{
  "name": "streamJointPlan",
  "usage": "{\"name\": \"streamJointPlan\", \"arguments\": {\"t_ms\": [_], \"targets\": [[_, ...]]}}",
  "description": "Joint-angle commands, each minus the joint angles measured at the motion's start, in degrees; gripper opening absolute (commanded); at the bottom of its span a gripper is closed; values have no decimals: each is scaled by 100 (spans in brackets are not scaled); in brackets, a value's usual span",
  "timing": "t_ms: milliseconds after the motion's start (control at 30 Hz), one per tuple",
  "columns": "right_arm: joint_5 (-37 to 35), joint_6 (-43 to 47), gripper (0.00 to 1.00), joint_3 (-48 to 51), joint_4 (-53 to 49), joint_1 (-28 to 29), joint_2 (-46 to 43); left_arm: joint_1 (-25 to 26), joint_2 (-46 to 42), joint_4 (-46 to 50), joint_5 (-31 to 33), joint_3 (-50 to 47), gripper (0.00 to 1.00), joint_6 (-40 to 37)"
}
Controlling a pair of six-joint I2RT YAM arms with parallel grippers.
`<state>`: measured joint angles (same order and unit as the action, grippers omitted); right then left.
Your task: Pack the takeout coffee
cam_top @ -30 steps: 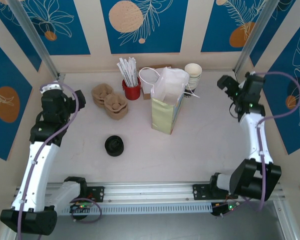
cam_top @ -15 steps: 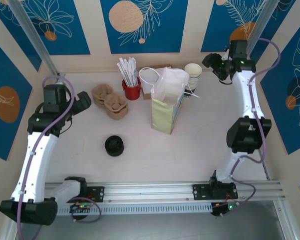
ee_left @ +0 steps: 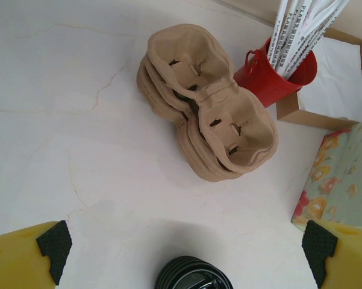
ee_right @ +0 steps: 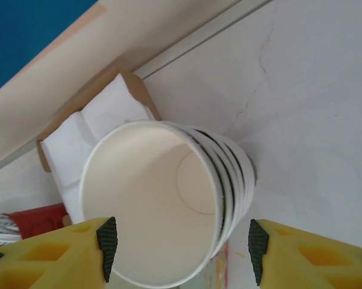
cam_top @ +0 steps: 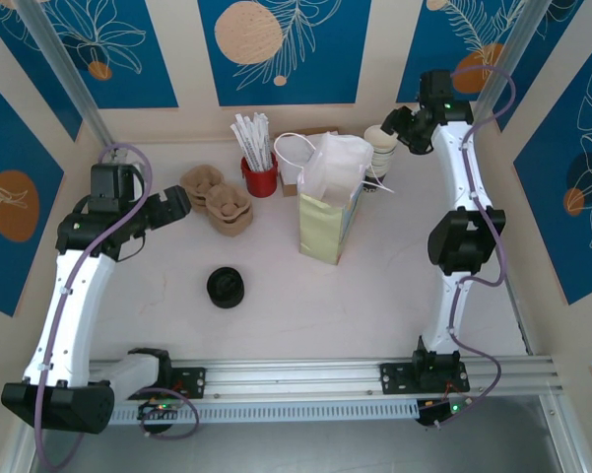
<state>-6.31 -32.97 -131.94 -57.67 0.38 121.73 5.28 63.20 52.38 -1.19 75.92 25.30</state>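
While left jaws hang fully released, pads (ee_left: 53,247) at the two lower corners of the wrist frame w/ nothing betw. them, right jaws sit parted astride the top of the cream cup stack (ee_right: 150,198). One pad is at the rim's edge, the other shows a sliver of gap, so not clamped.

Bottom centre of left wrist frame: stack of black lids (ee_left: 193,278), ribbed sides. Above it, mid-frame: nested pulp cup carriers (ee_left: 205,108). Upper right: red bucket (ee_left: 271,75) of wrapped straws (ee_left: 301,30), just beside a cardboard napkin box (ee_left: 334,84). Floral paper bag (ee_left: 337,180) at right edge. Where the takeout coffee itself sits: can't tell.

Surface (cam_top: 158,325) is pale, marble-look w/ faint veins; alum. rail (cam_top: 305,372) runs along its lower edge in top view.

Room: blue wall panels (cam_top: 276,49) w/ white leaf prints & orange discs, cream strips betw. them. Metal posts (cam_top: 69,74) slant in the upper corners.
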Motion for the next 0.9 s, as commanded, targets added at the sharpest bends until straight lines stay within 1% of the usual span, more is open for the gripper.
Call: {"name": "streamJointPlan", "arguments": {"t_ms": [0,100,133,167,233,300,400,500,567,600,867], "targets": [[-420,78,62,-142,-166,36,56,52,51,66,-217,-45,99,-91],[-442,89,61,-128,-113,50,104,48,111,27,-285,-77,99,-77],[-437,94,58,-130,-101,43,122,46,129,35,-293,-77,99,-77],[-383,121,52,-126,-72,50,153,46,148,35,-294,-77,99,-76],[-328,115,50,-163,-77,43,199,50,175,35,-287,-69,99,-70],[-307,113,45,-179,-69,50,244,47,193,33,-272,-60,98,-68],[-297,103,43,-183,-38,50,287,46,226,44,-259,-51,98,-63],[-284,131,34,-183,5,58,328,49,244,43,-259,-69,98,-51],[-288,134,31,-199,11,56,360,46,271,52,-237,-69,97,-60],[-292,133,25,-222,-6,58,381,49,279,53,-225,-69,98,-60],[-328,198,12,-252,-51,72,380,52,281,94,-228,-38,98,-45]]}}
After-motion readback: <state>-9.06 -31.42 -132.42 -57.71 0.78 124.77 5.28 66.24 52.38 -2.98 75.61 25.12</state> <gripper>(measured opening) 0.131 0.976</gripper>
